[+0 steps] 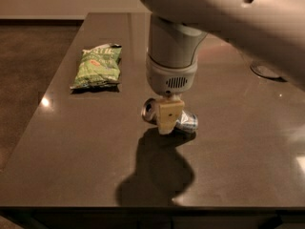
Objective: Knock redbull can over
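Observation:
The redbull can (188, 121) lies on its side on the dark table (86, 151), its silver top facing left toward me and its blue-and-silver body pointing right. My gripper (167, 118) hangs straight down from the grey wrist, directly in front of the can's middle and touching or nearly touching it. The tan finger block hides the can's centre.
A green chip bag (97, 67) lies flat at the back left of the table. My arm spans the upper right of the view. The table's left edge drops to a dark floor (28, 70). The gripper's shadow falls toward the front edge.

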Tool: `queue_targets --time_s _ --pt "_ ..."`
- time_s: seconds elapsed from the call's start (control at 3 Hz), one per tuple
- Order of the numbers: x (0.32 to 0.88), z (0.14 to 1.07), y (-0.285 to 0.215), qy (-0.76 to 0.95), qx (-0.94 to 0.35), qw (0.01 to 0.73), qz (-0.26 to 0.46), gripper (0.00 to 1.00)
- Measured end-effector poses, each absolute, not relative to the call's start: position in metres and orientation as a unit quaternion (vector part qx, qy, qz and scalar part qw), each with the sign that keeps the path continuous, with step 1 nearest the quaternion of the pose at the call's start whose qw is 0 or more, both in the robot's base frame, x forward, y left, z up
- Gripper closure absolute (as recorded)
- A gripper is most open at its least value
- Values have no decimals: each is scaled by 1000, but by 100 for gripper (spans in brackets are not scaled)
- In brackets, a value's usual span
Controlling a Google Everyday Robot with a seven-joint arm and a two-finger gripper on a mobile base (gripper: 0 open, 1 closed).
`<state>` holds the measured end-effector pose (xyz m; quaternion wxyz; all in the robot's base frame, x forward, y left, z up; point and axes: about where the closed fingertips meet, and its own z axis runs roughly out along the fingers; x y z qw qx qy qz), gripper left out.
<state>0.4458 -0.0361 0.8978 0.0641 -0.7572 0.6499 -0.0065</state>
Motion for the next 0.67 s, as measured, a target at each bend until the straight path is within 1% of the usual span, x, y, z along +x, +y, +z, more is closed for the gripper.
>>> queue_targets --time_s 0.33,0.67 --pt "444 889 -37 644 -763 50 -13 0" --pt "444 889 -37 644 -763 51 -13 0"
